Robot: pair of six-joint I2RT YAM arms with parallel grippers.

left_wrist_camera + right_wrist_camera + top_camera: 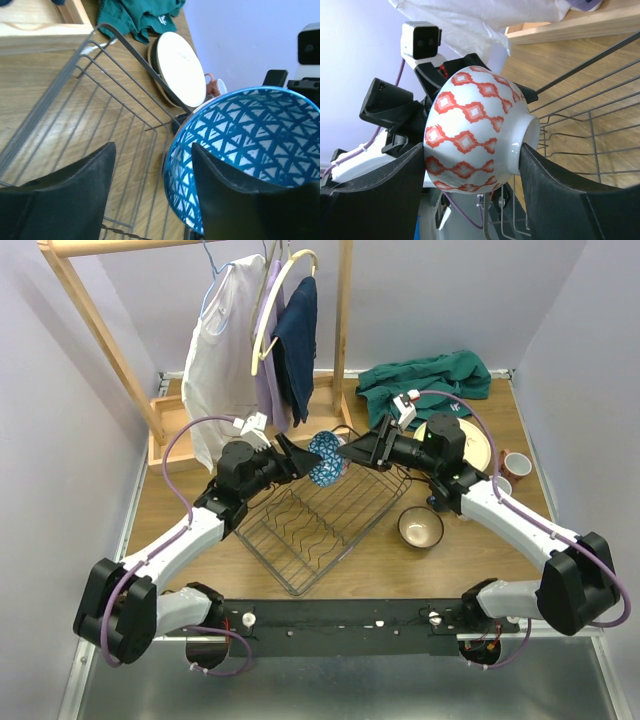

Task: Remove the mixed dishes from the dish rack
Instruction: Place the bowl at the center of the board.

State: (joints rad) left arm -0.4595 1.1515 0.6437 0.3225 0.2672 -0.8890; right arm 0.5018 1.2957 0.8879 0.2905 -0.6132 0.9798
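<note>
Blue-and-white bowl [327, 458] hung between my two claws, up over the dish rack [310, 525]. My right claw [352, 451] squeezed it, one finger on its side and one by its foot. My left claw [302, 456] was spread wide, with one finger inside the bowl and the other not touching it. Red diamonds covered its outside. Cream plates [177, 70] lay on the table [450, 560] past my left claw.

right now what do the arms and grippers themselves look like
The left arm and right arm have white links with bulky black joints. A purple cable runs along each. The left gripper and right gripper have matte black, wedge-shaped fingers. Each wrist carries a small white camera box.
</note>
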